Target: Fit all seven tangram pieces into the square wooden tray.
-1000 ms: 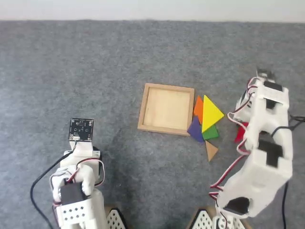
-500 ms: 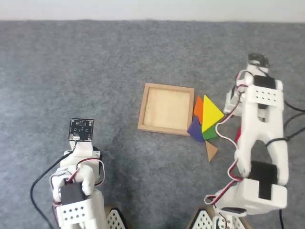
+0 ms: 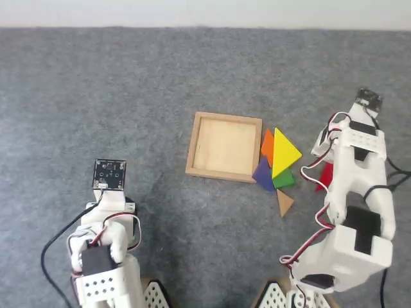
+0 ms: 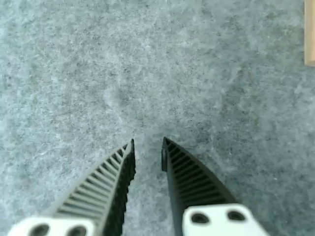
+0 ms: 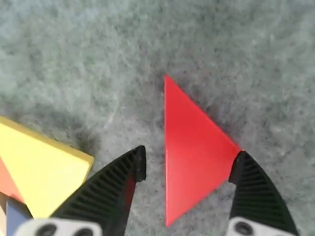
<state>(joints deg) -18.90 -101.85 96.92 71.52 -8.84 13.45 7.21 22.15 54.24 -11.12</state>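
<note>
The tray (image 3: 192, 144) is empty; the pieces (image 3: 282, 153) wait at its 3 o'clock. The right gripper (image 5: 191, 151) is wide open around the red triangle (image 5: 187, 132); the left gripper (image 4: 147, 143) is slightly open and empty.

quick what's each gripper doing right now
Left gripper: open slightly, holding nothing, above the carpet.
Right gripper: open, fingers either side of the red triangle, not gripping it.

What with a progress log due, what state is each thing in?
Tray: empty.
Red triangle: flat on carpet, outside tray, ungripped.
Other pieces: outside tray, bunched beside it.
Right jaws: open, either side of red triangle.
Left jaws: slightly open, empty.
</note>
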